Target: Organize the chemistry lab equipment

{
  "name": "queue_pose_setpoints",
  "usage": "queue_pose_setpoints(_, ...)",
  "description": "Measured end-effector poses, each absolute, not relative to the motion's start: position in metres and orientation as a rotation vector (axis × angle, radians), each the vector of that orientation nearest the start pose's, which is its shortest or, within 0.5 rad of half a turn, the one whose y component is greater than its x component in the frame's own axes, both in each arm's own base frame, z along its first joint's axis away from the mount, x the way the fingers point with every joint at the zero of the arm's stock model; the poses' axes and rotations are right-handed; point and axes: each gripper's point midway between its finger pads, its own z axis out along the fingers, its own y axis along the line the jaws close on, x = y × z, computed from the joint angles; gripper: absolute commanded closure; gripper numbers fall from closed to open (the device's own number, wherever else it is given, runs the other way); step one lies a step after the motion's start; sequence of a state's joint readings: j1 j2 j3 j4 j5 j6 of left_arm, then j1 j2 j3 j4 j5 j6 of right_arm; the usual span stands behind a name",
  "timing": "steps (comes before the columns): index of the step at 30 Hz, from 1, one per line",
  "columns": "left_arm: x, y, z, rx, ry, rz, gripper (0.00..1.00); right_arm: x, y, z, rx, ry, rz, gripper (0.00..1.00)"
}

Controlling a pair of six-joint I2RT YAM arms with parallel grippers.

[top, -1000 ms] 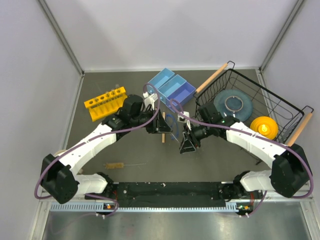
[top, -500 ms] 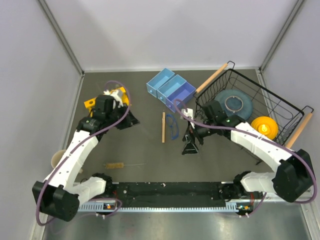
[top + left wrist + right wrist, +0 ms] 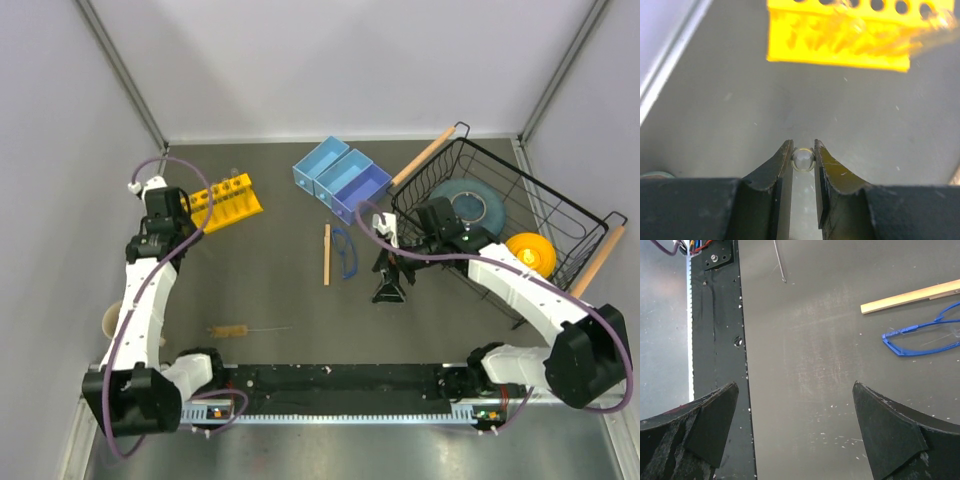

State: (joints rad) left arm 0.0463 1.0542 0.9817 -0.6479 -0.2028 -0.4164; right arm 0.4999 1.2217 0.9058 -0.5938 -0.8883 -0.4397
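A thin clear glass tube [image 3: 803, 160] is sitting pinched end-on between the left arm's fingers [image 3: 781, 172], which are clamping it with only its width between them. It is just in front of the yellow rack [image 3: 835, 47] at the far left of the tabletop [image 3: 270, 290]. Out in the middle, the blue-framed safety glasses [image 3: 346, 252] and flat wooden stick [image 3: 326, 254] are lying side by side, with the bristle brush [image 3: 238, 329] lying well apart, nearer the arms. The right arm's fingers [image 3: 887, 427] are hanging spread wide and gripping nothing, just beside the glasses, with the black wire basket [image 3: 520, 185] behind them.
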Motion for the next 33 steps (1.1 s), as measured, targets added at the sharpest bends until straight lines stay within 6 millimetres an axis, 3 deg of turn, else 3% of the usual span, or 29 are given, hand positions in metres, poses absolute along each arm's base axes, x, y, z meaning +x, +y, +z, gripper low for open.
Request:
queue_pose_setpoints(4,0.313,0.071,0.197,-0.717,2.133,0.163,0.98,0.182,0.239,0.157,-1.397,1.864,1.102,0.01)
queue_pose_setpoints(10,0.351,0.106,0.224,-0.758,2.026,0.251,0.98,0.185,0.236,0.154,-1.446,1.825,1.05,0.01)
queue_pose_setpoints(19,0.387,0.116,0.233,-0.751,2.003,0.257,0.98,0.19,0.232,0.151,-1.471,1.813,0.985,0.01)
queue_pose_setpoints(33,0.4,0.117,0.218,-0.733,2.048,0.251,0.97,0.191,0.23,0.148,-1.483,1.815,0.969,0.01)
